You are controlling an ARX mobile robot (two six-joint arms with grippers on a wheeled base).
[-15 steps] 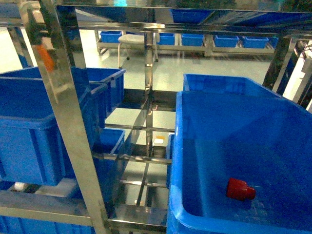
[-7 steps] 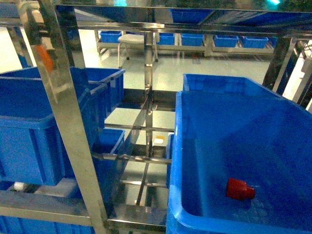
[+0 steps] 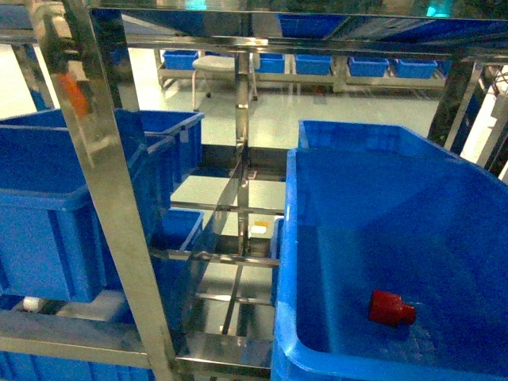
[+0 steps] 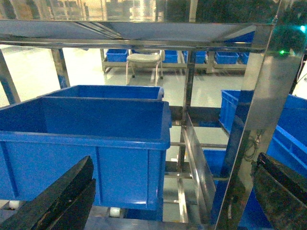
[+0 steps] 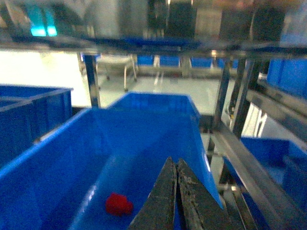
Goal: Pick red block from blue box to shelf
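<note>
the red block [image 3: 391, 307] lies on its side on the floor of the blue box [image 3: 397, 182], toward the near right part of it and clear of every wall, so nothing crowds a grasp. the box sits on the shelf [image 3: 111, 198], with a steel rail crossing just above. in the right wrist view the right end effector [image 5: 175, 165] hangs over the near end of the box with its jaws pressed together, and the block shows below and to the left of the tips. the step in hand looks like the approach, and to do it well this arm should first spread its jaws, then shift left so the tips straddle the block before coming down. it likely needs to drop steeply past the near rim rather than sweep across it, and keep low under the rail overhead. the left end effector [image 4: 168, 206] is spread wide, facing another blue crate [image 4: 86, 143], and seems best left parked there.
</note>
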